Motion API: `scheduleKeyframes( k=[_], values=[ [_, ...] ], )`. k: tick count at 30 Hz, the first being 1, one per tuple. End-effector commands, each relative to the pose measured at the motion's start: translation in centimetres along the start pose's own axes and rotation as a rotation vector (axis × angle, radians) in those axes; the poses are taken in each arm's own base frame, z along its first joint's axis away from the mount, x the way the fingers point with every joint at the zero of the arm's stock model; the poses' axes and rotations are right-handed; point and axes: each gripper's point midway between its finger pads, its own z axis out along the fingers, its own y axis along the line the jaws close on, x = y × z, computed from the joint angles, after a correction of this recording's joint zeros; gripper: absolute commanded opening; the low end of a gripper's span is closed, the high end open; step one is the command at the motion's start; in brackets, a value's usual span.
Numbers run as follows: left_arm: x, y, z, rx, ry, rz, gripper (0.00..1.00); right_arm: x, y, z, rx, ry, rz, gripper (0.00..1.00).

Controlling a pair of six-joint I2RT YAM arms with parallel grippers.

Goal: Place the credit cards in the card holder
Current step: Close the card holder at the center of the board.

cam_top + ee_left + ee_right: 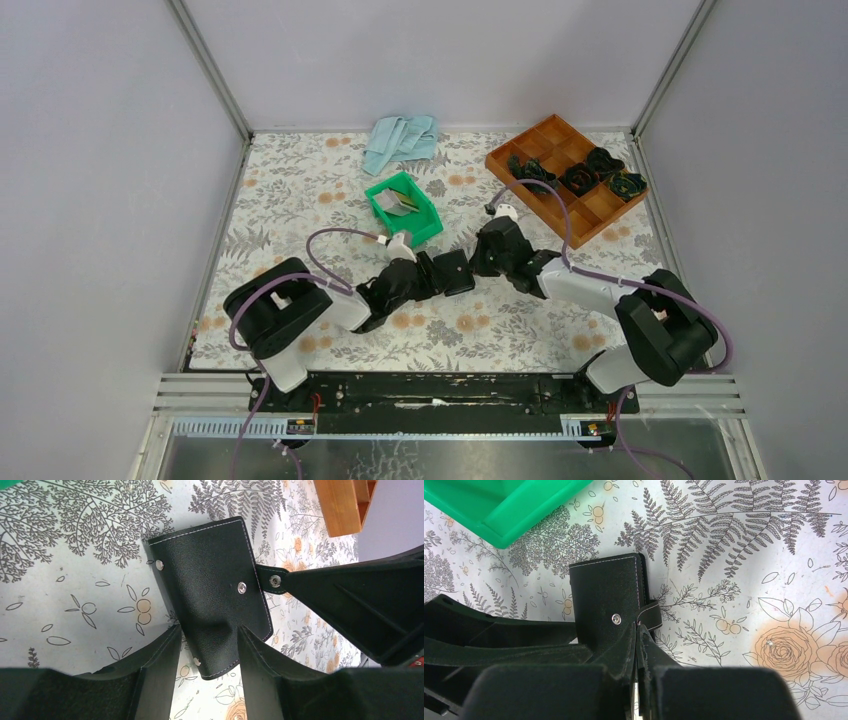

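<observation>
Clamping one end of the card holder (210, 590) on the table (749, 555), our left gripper (209, 632) is squeezing it while our right gripper (637, 626) is pinching its tab (652, 616); only overhead are we seeing cards (400, 203) in the green bin (430, 222).

The left arm (300, 312) lies low, folded at the elbow and reaching inward toward its partner. Its wrist is tilted downward. The left gripper (209, 632) has its fingers (157, 675) roughly half apart, one on each side of the card holder (210, 585), pinching its near edge. The right arm (590, 285) stretches low the other way, forearm angled inward and wrist dipped. The right gripper (638, 629) has its jaws pressed tight together on the holder's closure tab (651, 615). The two grippers face each other, close together.
</observation>
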Motion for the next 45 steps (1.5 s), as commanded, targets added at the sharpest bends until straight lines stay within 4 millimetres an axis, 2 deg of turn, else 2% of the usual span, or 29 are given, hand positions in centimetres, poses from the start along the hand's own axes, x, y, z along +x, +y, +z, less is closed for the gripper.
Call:
scheduleKeyframes(
  k=[1, 11, 31, 45],
  values=[
    [-2.2, -2.5, -0.4, 0.089, -0.084, -0.016, 0.52, -0.9, 1.8, 0.0, -0.045, -0.004, -0.033, 0.03],
    [-3.8, -3.7, -0.6, 0.118, -0.143, -0.029, 0.53, 0.1, 2.0, 0.4, -0.050, 0.032, -0.072, 0.02],
    [-3.4, -3.8, -0.4, 0.127, -0.130, -0.020, 0.53, -0.2, 2.0, 1.4, -0.018, 0.047, -0.107, 0.04],
    [-3.2, -4.0, 0.0, 0.133, -0.119, -0.018, 0.52, 0.1, 0.7, 1.7, 0.043, 0.059, -0.134, 0.04]
  ],
)
